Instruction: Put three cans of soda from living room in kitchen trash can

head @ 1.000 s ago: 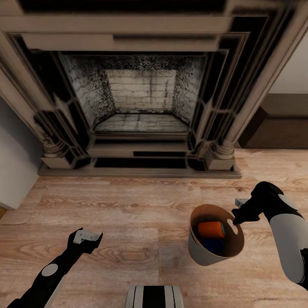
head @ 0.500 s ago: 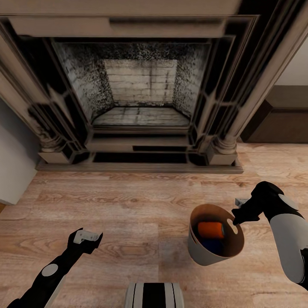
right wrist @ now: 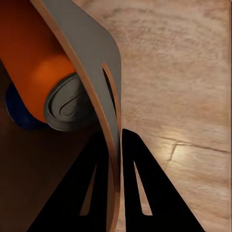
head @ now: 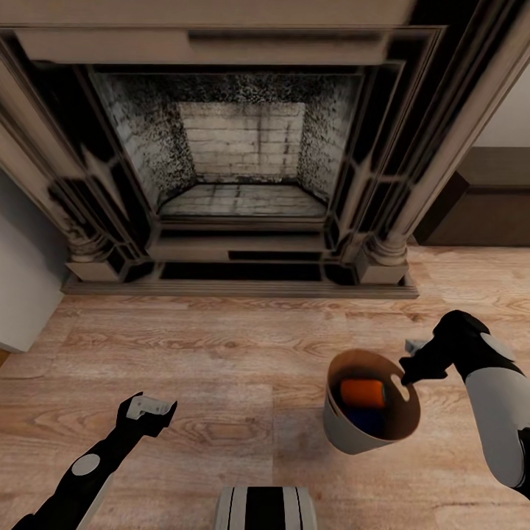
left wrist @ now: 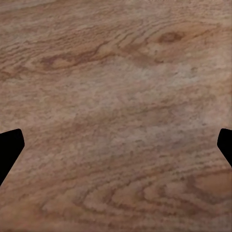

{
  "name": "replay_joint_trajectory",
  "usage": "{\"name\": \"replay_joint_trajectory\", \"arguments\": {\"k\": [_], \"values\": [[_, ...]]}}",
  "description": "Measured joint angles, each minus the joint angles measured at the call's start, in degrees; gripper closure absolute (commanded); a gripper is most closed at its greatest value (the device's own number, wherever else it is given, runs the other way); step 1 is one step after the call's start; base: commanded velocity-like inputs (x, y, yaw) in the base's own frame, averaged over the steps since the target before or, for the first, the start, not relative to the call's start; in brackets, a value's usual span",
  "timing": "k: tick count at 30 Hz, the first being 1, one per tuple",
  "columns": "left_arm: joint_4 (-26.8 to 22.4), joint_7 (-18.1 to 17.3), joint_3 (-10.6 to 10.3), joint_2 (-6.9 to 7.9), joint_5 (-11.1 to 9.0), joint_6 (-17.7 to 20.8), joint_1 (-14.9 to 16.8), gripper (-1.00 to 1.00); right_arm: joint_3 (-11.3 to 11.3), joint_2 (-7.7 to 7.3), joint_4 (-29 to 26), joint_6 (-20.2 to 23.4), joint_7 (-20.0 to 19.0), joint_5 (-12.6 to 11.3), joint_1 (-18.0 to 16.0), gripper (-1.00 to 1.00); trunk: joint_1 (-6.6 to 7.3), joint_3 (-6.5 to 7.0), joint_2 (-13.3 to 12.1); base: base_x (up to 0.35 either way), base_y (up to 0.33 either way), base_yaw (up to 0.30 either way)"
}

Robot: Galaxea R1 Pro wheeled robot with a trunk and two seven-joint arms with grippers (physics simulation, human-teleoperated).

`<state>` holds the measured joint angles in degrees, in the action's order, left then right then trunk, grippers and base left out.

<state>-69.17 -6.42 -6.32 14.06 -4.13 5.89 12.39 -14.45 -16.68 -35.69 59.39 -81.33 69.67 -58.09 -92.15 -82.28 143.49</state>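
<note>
my right gripper point(head: 404, 380) is pinched onto the rim of the pale grey tapered bin with brown inside point(head: 366, 434), at two o'clock in the head view. an orange-red can point(head: 364, 394) lies atop a dark blue can point(head: 366, 421) inside. i'd carry it level to prevent spills. my left gripper point(head: 152, 411) hangs wide, empty. no readable labels.

A home living room: brick-lined fireplace point(head: 243, 158) with columned surround, light wood plank floor point(head: 221, 353).
</note>
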Motion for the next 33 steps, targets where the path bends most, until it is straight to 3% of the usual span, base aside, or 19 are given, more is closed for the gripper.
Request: {"name": "replay_joint_trajectory", "arguments": {"k": [12, 15, 16, 20, 29, 33], "values": [[0.08, -0.03, -0.01, 0.00, 0.00, 0.00, 0.00, -1.00, -0.09, -1.36, -3.96, 0.17, -3.63, -0.22, 0.02, 1.00, 0.00, 0.00, 0.00, 0.000, 0.000, 0.000], [0.09, -0.07, -0.01, -0.01, 0.00, -0.04, 0.00, -1.00, -2.19, -1.90, -4.58, 0.14, -3.65, -1.10, 0.01, 1.00, 0.00, 0.00, 0.00, 0.000, 0.000, 0.000], [0.08, -0.04, -0.01, -0.01, 0.01, -0.06, 0.00, -1.00, -3.81, -2.14, -4.93, 0.14, -3.60, -1.78, 0.08, 1.00, 0.00, 0.00, 0.00, 0.000, 0.000, 0.000], [0.08, -0.02, -0.01, 0.00, 0.10, -0.08, 0.00, -1.00, -5.56, -2.38, -5.39, -0.99, -3.23, -2.20, 0.15, 1.00, 0.00, 0.00, 0.00, 0.000, 0.000, 0.000], [0.09, -0.05, -0.01, -0.02, 0.14, -0.07, 0.00, -1.00, -6.13, -2.40, -5.54, -1.33, -3.09, -2.57, 0.20, 1.00, 0.00, 0.00, 0.00, 0.000, 0.000, 0.000], [0.09, -0.02, -0.05, -0.03, 0.41, -0.03, 0.00, -1.00, -6.14, -2.39, -5.54, -1.36, -3.11, -2.47, 0.24, 1.00, -0.11, -0.88, 0.05, 0.000, 0.000, 0.000]]}}
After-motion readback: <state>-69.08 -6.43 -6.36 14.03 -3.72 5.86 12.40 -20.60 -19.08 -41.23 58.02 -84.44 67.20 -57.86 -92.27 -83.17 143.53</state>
